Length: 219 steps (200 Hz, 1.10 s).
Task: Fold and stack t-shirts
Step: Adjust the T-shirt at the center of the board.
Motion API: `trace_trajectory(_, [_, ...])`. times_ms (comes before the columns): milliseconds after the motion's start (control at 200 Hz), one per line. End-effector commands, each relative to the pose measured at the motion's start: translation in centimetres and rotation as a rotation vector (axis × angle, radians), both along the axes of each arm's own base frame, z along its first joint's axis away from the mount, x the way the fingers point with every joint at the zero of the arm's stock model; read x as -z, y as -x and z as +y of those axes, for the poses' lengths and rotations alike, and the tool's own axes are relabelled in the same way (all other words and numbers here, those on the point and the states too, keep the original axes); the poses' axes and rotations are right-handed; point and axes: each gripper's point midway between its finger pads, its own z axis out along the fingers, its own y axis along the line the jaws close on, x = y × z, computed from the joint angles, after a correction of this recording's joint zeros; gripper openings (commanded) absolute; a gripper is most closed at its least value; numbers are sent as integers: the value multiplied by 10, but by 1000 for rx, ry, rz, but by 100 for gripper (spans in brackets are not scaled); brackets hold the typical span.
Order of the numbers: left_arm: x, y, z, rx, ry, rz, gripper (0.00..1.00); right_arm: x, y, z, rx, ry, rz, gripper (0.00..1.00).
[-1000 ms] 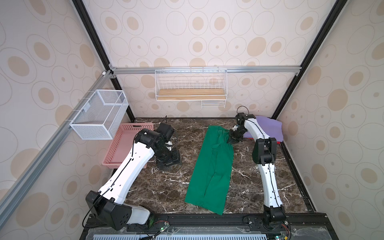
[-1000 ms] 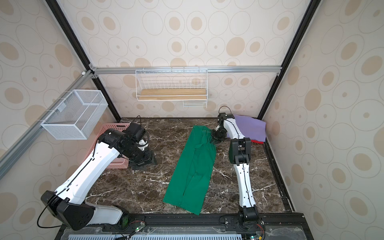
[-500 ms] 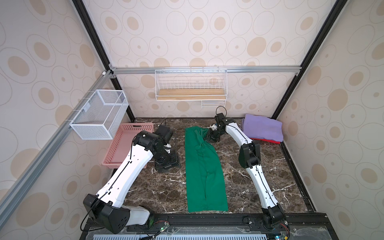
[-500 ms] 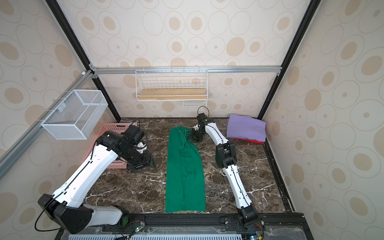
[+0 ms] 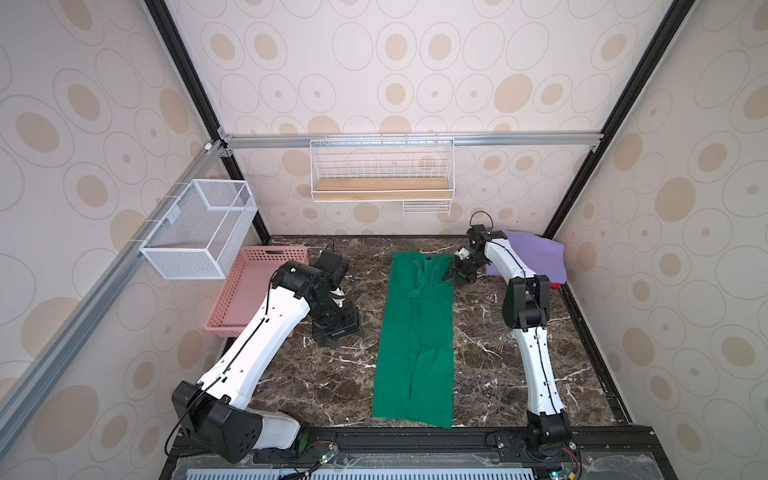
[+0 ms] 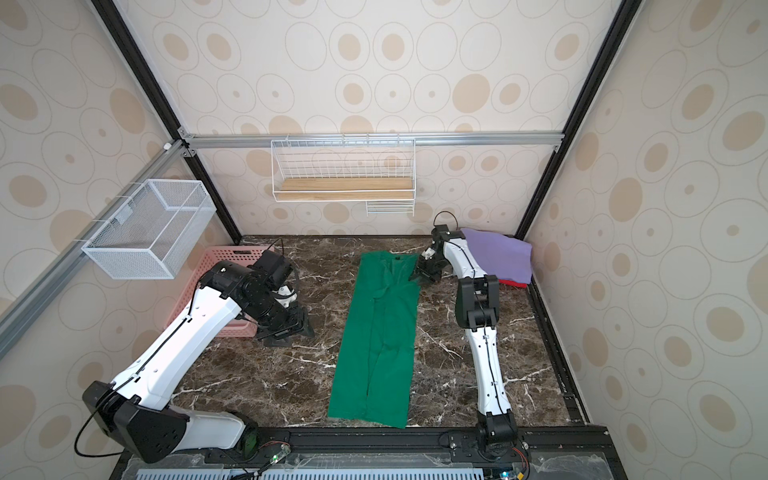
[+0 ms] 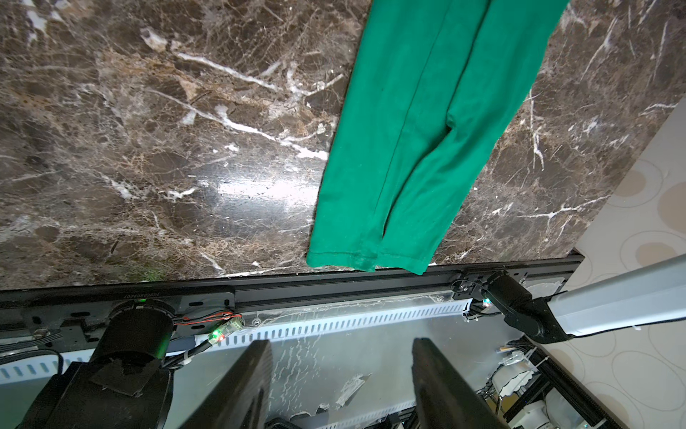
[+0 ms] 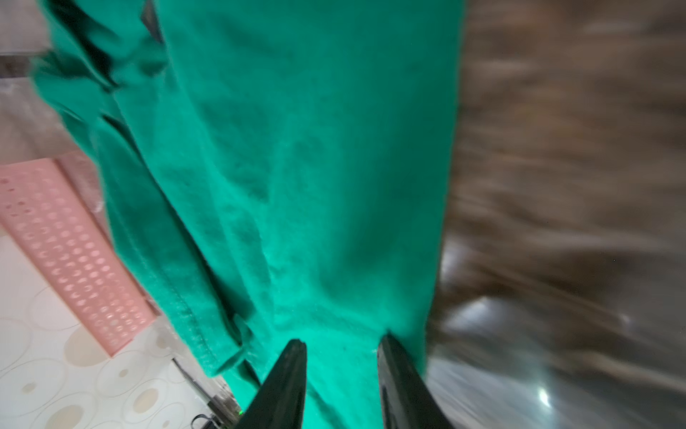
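A green t-shirt, folded lengthwise into a long strip, lies down the middle of the marble table. Its hem end reaches the front edge. My right gripper is low over the far right corner of the strip. Its jaws stand apart above the green cloth, and the fingertips pinch nothing that I can see. A folded purple t-shirt rests on a red one at the back right. My left gripper is open and empty, left of the strip.
A pink perforated basket stands at the back left, beside my left arm. A wire basket hangs on the left wall and a wire shelf on the back wall. A black rail runs along the table's front edge.
My right gripper swept the shirt's far end left, then back right, and its jaws have parted. The strip, slanted before, now lies straight. The left arm has barely moved.
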Motion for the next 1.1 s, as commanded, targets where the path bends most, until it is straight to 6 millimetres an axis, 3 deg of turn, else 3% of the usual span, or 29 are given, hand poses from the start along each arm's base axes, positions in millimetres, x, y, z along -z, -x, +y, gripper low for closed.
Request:
trace_trajectory(0, [8,1,-2,10,2,20,64,-29,33,-12,-121,84,-10,39])
trace_trajectory(210, [32,2,-13,-47,60,55,64,-85,76,-29,-123,98,-119,42])
trace_trajectory(285, [35,0,-14,-51,60,57,64,-95,104,-33,-119,96,-85,42])
trace_trajectory(371, [39,-1,-13,-42,47,65,64,-91,148,-26,-109,41,-9,42])
trace_trajectory(421, [44,-3,-14,-35,42,69,64,-87,183,-7,-164,29,9,42])
trace_trajectory(556, [79,3,-18,-21,29,184,64,-68,275,18,-286,52,108,42])
trace_trajectory(706, [113,10,-17,-18,7,255,64,-49,342,20,-297,41,183,42])
trace_trajectory(836, [125,15,-17,-11,4,283,64,-31,369,12,-297,56,242,42])
trace_trajectory(977, [126,14,-16,7,-7,290,64,-17,369,1,-328,121,238,42])
trace_trajectory(1092, [123,15,-15,20,-14,299,63,-21,359,12,-322,98,218,41])
